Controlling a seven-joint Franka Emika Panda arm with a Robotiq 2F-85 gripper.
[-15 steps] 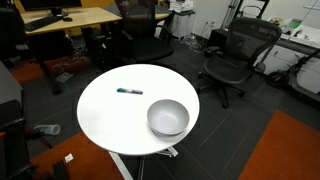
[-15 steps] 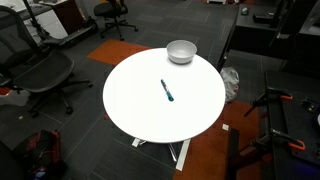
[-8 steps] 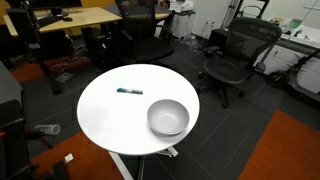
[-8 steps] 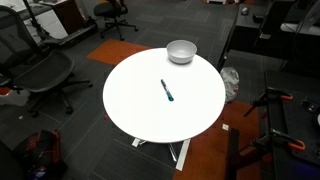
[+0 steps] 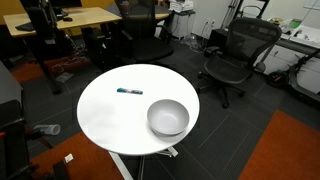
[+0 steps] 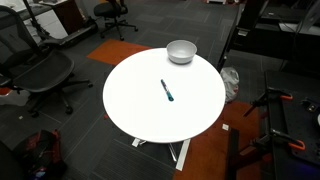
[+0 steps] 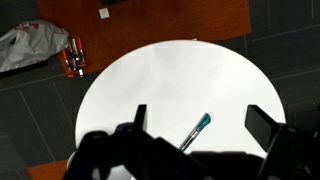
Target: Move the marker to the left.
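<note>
The marker (image 5: 129,92) is a thin dark stick with a blue-teal end. It lies on the round white table (image 5: 105,120), apart from the grey bowl (image 5: 168,117). Both exterior views show it, and in an exterior view it lies near the table's middle (image 6: 166,90), with the bowl (image 6: 181,51) at the far edge. In the wrist view the marker (image 7: 193,132) lies far below, between my two dark fingers. My gripper (image 7: 200,122) is open, empty and high above the table. The bowl is partly hidden behind the gripper at the lower left of the wrist view.
Office chairs (image 5: 232,55) (image 6: 35,72) and a wooden desk (image 5: 70,20) surround the table. In the wrist view a white bag (image 7: 25,45) and a small orange object (image 7: 72,58) lie on the floor beyond the table's edge (image 7: 85,100).
A dark part of the arm has shifted along the top edge of both exterior views. The marker and the bowl have not moved.
</note>
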